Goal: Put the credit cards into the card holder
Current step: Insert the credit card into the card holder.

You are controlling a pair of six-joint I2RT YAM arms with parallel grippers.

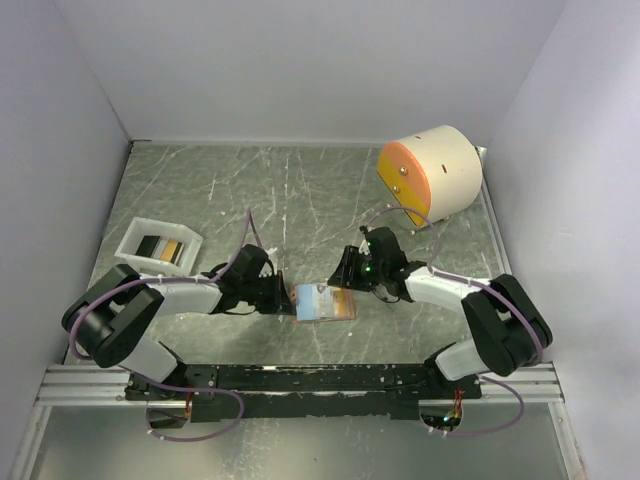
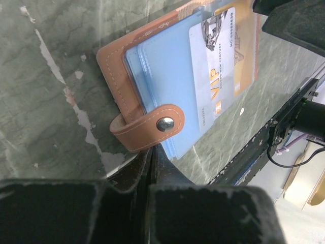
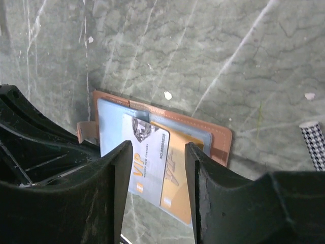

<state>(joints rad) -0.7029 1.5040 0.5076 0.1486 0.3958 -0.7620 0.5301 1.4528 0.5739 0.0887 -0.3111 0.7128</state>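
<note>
- Tray (image 1: 133,236) of white plastic sits far left on the green marbled table (image 1: 300,190); we see a dark card (image 1: 150,246) and an amber card (image 1: 172,250) lying inside it.
- Next comes the left gripper (image 1: 283,296), its fingers (image 2: 167,175) pressed together with no gap. Their tips meet the strap side of the card holder (image 2: 114,66), and we cannot tell whether any leather is pinched between them.
- The card holder lies open and flat on the table between the two grippers, toward the near side. Its salmon cover is down and its pale blue clear sleeves (image 2: 162,66) are up, with the snap strap (image 2: 147,129) folded over the sleeves' edge.
- On the holder we find two more credit cards, a white VIP card (image 2: 213,76) overlapping a golden card (image 2: 245,51). Both lie within the holder's edges.
- The right gripper (image 3: 158,152) hovers just above those two cards, fingers (image 3: 114,193) spread apart and holding nothing; we see the cards through the gap.
- A cream cylinder (image 1: 450,165) with an orange face (image 1: 403,180) lies on its side in the far right corner, well apart.
</note>
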